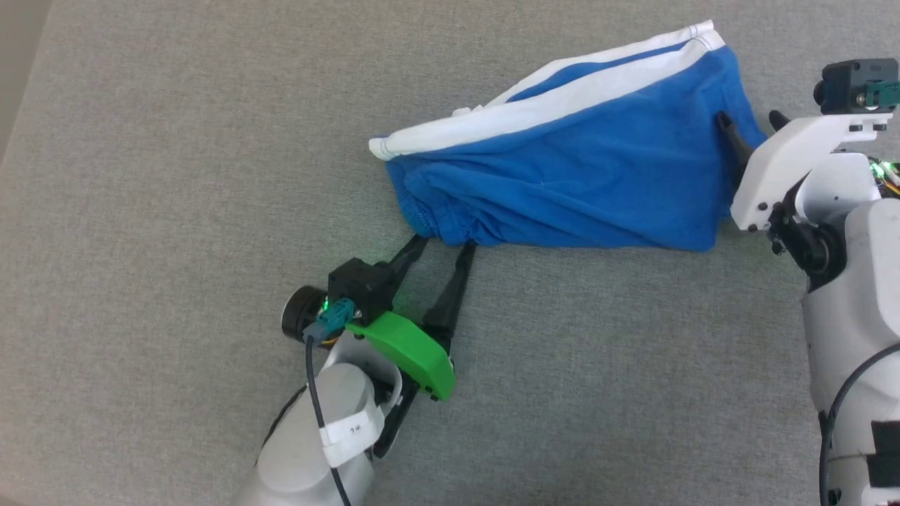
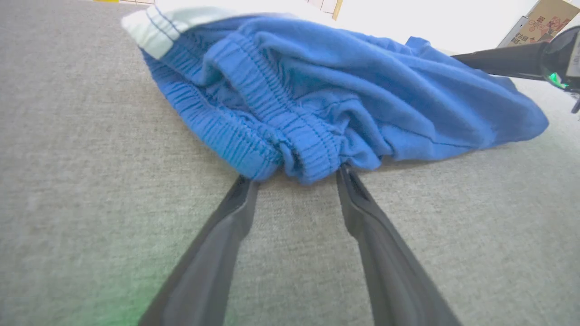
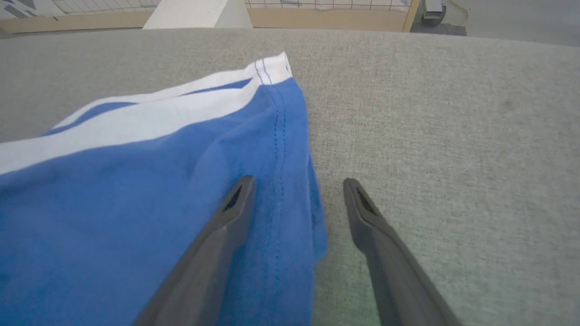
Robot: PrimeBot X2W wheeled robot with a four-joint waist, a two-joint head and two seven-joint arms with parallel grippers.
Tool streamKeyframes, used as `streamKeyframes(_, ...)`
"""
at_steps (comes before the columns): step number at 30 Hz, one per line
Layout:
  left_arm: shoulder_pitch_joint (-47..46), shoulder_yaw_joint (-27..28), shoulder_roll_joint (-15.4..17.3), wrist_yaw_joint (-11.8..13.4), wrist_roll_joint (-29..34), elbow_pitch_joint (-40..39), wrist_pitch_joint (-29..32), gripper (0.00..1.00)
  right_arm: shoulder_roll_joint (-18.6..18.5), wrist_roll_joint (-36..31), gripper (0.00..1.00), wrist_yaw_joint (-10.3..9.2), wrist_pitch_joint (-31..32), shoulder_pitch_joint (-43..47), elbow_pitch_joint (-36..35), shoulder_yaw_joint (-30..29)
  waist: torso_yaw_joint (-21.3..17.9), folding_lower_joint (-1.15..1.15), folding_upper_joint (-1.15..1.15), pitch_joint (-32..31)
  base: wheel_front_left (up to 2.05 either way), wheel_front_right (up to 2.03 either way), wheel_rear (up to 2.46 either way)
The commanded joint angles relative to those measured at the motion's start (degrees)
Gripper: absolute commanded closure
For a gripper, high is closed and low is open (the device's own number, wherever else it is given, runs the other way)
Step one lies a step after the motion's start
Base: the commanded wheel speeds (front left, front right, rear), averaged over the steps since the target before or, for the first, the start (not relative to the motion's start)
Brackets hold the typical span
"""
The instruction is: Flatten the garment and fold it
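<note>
Royal-blue soft fabric shorts (image 1: 562, 176) are straddled by two wide-spread claws, left gripper (image 1: 446, 242) at waistband (image 2: 312, 140), right gripper (image 3: 297, 181) at hem (image 3: 281, 136); both layers should be caught before pulling taut.

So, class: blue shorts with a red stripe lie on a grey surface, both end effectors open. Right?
No: the stripe is white, not red, as the head view shows. The shorts do lie on the grey surface, with the left end effector and right end effector open.
</note>
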Motion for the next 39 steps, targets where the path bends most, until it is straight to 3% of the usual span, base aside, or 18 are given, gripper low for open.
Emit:
streamKeyframes(1, -0.92, -0.13, -0.3, -0.38, -0.8, -0.03, -0.19, 1.0, 0.34, 0.56, 0.0, -0.09, -0.76, 1.25, -0.91, 0.0, -0.18, 0.0, 0.0, 0.09, 0.0, 0.0, 0.0)
streamKeyframes(10, -0.46, -0.04, -0.36, -0.38, -0.97, -0.47, -0.19, 1.0, 1.81, -0.35, 0.0, -0.09, -7.76, 9.34, -10.15, -3.66, -0.36, 0.0, 0.0, -1.02, 0.0, 0.0, 0.0)
streamKeyframes(15, 0.46, 0.83, 0.12, -0.38, -0.7, -0.51, -0.19, 1.0, 3.28, -1.13, 0.0, -0.09, -7.79, 13.69, -13.45, -4.26, -0.72, 0.0, 0.0, -1.6, 0.0, 0.0, 0.0)
streamKeyframes(26, -0.37, 0.49, 0.51, -0.38, -0.38, -0.57, -0.19, 1.0, 4.42, -5.43, 0.0, -0.09, -1.69, 5.56, -6.19, -3.31, -0.38, 0.0, 0.0, -0.27, 0.0, 0.0, 0.0)
streamKeyframes(27, -0.52, 0.14, 0.48, -0.38, -0.4, -0.56, -0.19, 1.0, 4.55, -7.99, 0.0, -0.09, 2.44, 3.38, -3.03, -3.63, -0.22, 0.0, 0.0, 0.02, 0.0, 0.0, 0.0)
streamKeyframes(30, -0.68, -0.28, 0.41, -0.38, -0.54, -0.54, -0.19, 1.0, 4.6, -10.47, 0.0, -0.09, 6.7, 1.68, -0.64, -3.38, 0.08, 0.0, 0.0, 0.34, 0.0, 0.0, 0.0)
streamKeyframes(31, -0.73, -0.38, 0.39, -0.38, -0.59, -0.55, -0.19, 1.0, 4.61, -10.84, 0.15, -0.09, 7.72, 1.26, -0.14, -3.07, 0.15, 0.0, 0.0, 0.48, 0.0, 0.0, 0.0)
streamKeyframes(32, -0.8, -0.44, 0.37, -0.38, -0.64, -0.57, -0.19, 1.0, 4.63, -10.97, 0.53, -0.09, 8.89, 0.82, 0.4, -2.82, 0.19, 0.0, 0.0, 0.61, 0.0, 0.0, 0.0)
streamKeyframes(34, -0.94, -0.51, 0.34, -0.38, -0.69, -0.62, -0.19, 1.0, 4.51, -11.43, 0.78, -0.09, 10.42, 0.2, 0.91, -2.26, 0.23, 0.0, 0.0, 0.88, 0.0, 0.0, 0.0)
streamKeyframes(35, -0.99, -0.55, 0.34, -0.38, -0.71, -0.61, -0.19, 1.0, 4.38, -11.53, 1.0, -0.09, 10.78, 0.0, 0.93, -2.07, 0.23, 0.0, 0.0, 0.98, 0.0, 0.0, 0.0)
streamKeyframes(39, -1.2, -0.53, 0.49, -0.38, -0.53, -0.52, -0.19, 1.0, 3.99, -10.81, 1.0, -0.09, 9.63, -0.2, -0.39, -1.88, 0.05, 0.0, 0.0, 1.09, 0.0, 0.0, 0.0)
